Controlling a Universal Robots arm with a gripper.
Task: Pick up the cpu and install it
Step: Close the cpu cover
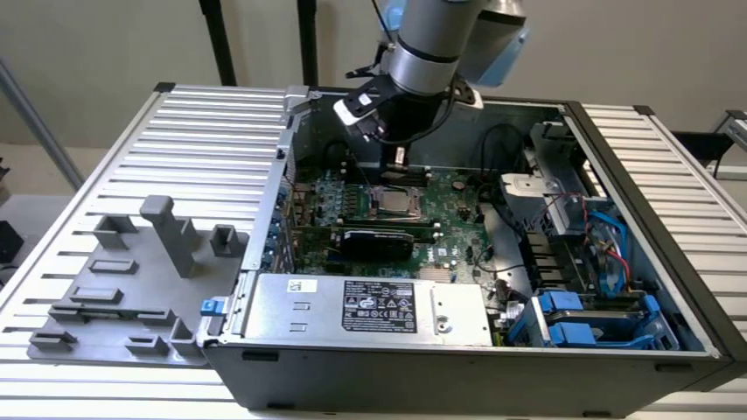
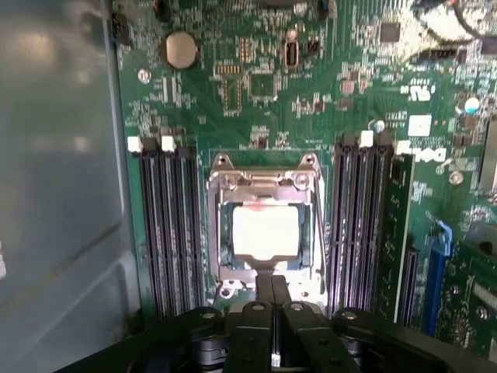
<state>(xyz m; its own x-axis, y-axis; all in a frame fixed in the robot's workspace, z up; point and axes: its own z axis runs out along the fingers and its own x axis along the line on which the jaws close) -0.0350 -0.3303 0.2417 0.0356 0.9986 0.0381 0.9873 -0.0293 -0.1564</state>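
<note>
here, cpu (image 2: 265, 231) in socket (image 2: 264, 180); case (image 1: 467, 372) on ribbed table (image 1: 210, 131), pale wall (image 1: 105, 44) behind

I see the arm (image 1: 422, 48) reaching down from above — its gripper (image 1: 397, 159) points straight downward, both fingers (image 2: 264, 289) pressed flat together, nothing between them.

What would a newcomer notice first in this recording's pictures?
The open computer case stands out, the arm reaching into it with its gripper shut just above the motherboard. In the wrist view the silver cpu lies in the framed socket, between dark memory slots, just ahead of the closed fingers.
</note>
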